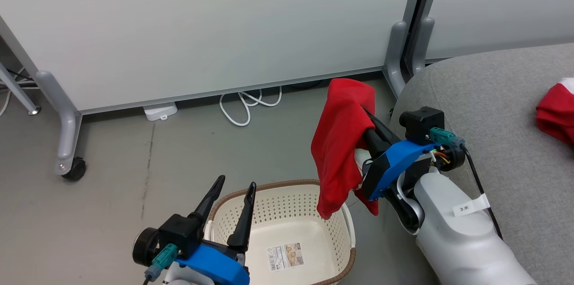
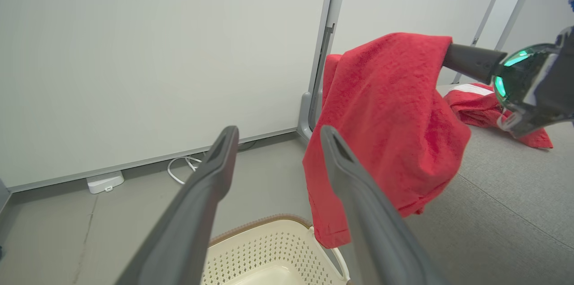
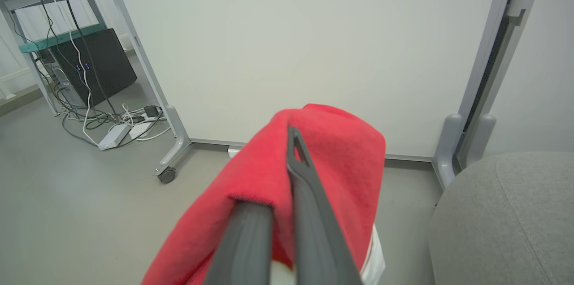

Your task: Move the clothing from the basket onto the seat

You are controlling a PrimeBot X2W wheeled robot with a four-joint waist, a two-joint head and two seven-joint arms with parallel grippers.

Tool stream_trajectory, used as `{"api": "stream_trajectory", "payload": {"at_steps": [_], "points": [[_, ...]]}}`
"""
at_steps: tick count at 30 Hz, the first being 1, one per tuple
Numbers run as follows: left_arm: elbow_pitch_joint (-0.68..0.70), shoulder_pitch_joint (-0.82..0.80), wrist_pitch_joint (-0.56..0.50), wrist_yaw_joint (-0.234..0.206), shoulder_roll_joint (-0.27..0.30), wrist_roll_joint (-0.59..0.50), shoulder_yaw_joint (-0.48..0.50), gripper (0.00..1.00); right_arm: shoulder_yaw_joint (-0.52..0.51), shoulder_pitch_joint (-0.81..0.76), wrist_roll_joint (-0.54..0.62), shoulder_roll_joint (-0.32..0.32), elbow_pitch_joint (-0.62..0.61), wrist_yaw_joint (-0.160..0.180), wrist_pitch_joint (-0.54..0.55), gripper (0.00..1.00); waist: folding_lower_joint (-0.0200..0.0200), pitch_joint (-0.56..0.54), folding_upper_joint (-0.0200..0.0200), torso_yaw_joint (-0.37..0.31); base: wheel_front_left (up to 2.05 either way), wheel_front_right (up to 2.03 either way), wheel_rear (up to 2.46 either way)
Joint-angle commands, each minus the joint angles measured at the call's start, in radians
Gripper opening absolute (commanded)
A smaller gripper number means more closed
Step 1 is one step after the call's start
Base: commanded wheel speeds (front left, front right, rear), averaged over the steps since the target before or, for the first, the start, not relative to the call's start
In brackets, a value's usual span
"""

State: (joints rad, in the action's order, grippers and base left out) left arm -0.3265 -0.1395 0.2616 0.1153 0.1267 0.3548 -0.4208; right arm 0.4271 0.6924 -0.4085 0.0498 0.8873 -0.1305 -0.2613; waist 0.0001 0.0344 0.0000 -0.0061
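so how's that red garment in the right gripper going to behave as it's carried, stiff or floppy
Likely very floppy: the red garment drapes in loose folds over the shut right gripper and hangs down toward the basket. Probably light, since a pinch carries it. Its trailing hem may drag or snag on the basket rim or the seat edge.

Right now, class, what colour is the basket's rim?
Brown rim on a cream basket, clearest in the head view.
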Motion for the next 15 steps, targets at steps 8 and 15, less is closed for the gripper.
{"api": "stream_trajectory", "payload": {"at_steps": [8,15], "points": [[-0.008,0.023,0.005,0.015,-0.022,-0.042,0.044,1.0,-0.01,-0.028,0.008,0.001,-0.008,0.0,-0.005,0.0,-0.0001,-0.008,0.0,-0.001,0.0,0.0,0.0],[0.002,0.032,0.005,0.017,-0.026,-0.05,0.055,1.0,-0.01,-0.031,0.004,0.001,-0.01,0.0,-0.005,0.0,-0.0001,-0.011,0.0,-0.036,0.0,0.0,0.0]]}}
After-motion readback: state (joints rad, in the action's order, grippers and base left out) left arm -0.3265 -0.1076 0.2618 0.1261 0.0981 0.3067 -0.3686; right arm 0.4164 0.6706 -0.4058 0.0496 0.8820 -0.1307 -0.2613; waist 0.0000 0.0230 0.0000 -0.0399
